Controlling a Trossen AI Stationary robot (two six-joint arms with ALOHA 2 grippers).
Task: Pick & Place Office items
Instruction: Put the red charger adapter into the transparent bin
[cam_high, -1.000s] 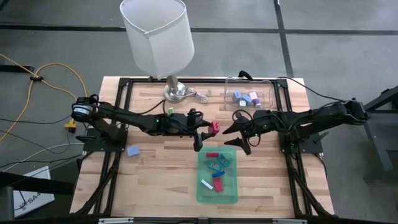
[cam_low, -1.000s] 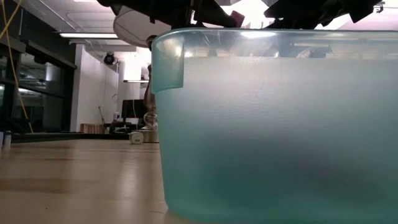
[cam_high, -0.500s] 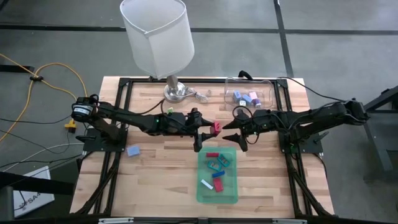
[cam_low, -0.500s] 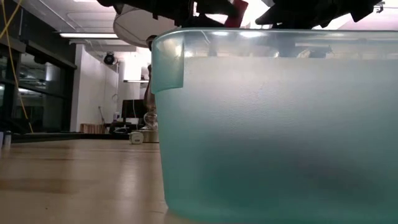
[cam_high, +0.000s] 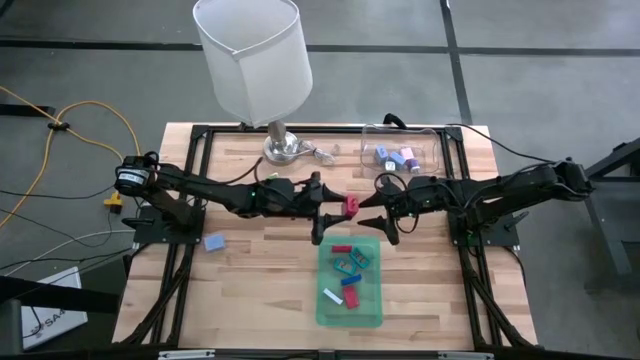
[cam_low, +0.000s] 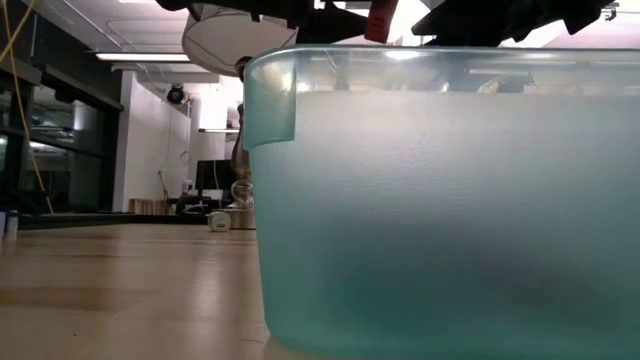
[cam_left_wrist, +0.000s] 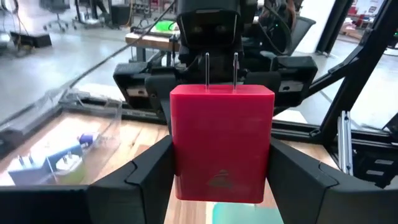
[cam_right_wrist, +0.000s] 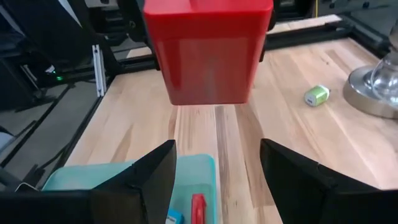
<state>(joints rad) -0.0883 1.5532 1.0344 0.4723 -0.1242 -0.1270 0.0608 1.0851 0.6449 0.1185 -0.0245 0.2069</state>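
Red block (cam_left_wrist: 221, 144) clamped in left gripper (cam_left_wrist: 221, 180), right gripper (cam_right_wrist: 214, 171) spread wide facing it (above green tray (cam_high: 350, 316))

A boxy red plastic block (cam_right_wrist: 208, 53) hangs ahead of the right gripper (cam_right_wrist: 217, 165), above the gap between its two dark fingers (cam_right_wrist: 140, 177), which stand wide apart and touch nothing. Dark arm parts sit behind the block. Below and between the jaws lies the far corner of a flat teal translucent tray (cam_right_wrist: 134, 174) holding a small red stick (cam_right_wrist: 198, 208). Beyond one finger, a small lime-green piece (cam_right_wrist: 316, 95) rests on the light wooden tabletop (cam_right_wrist: 292, 134), near a round metal lamp base (cam_right_wrist: 376, 87).
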